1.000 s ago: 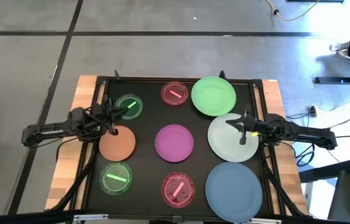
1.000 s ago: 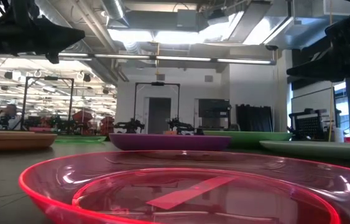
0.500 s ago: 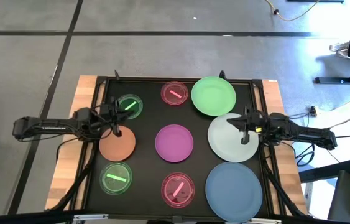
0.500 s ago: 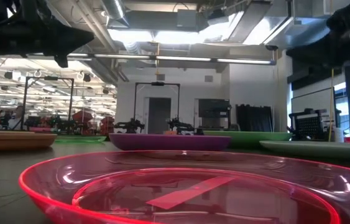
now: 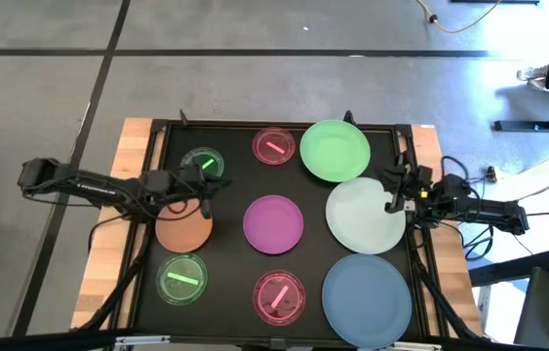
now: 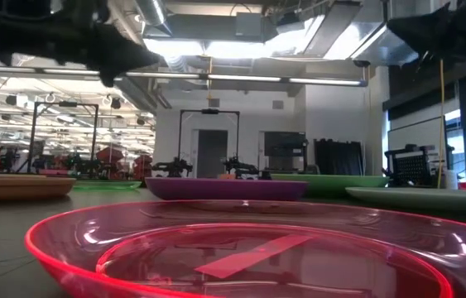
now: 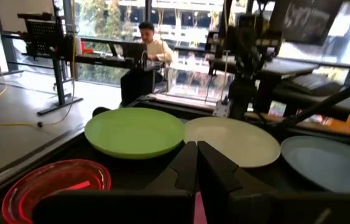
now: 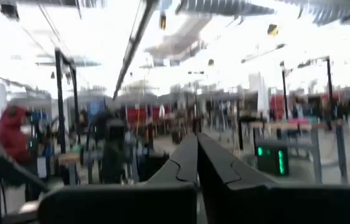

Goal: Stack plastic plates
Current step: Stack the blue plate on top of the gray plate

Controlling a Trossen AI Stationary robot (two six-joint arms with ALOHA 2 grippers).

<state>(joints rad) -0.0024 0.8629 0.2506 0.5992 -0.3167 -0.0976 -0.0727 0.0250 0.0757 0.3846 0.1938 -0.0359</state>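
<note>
Nine plates lie flat and apart on the black mat. In the high view the large green plate [image 5: 334, 149], the pale white plate [image 5: 362, 219] and the blue plate [image 5: 367, 297] fill the right side. The purple plate [image 5: 273, 222] is in the middle and the orange-brown plate [image 5: 184, 231] is to its left. Two small green plates [image 5: 203, 163] [image 5: 182, 279] and two pink plates [image 5: 274, 146] [image 5: 280, 297] have centre bars. My left gripper [image 5: 206, 203] is shut, above the gap between the orange-brown and purple plates. My right gripper [image 5: 389, 200] is shut, over the white plate's right rim.
The mat sits in a black frame [image 5: 254, 124] on a wooden table [image 5: 133, 136]. Cables run along both sides of the mat. In the left wrist view a person [image 7: 143, 46] sits at a desk beyond the table, and my right arm [image 7: 243, 56] stands behind the white plate [image 7: 232, 142].
My left gripper has moved toward the table's right edge, from over the orange-brown plate's far rim to the gap beside the purple plate. My right gripper has drawn back toward the right edge, from over the white plate to its right rim. No plate has moved.
</note>
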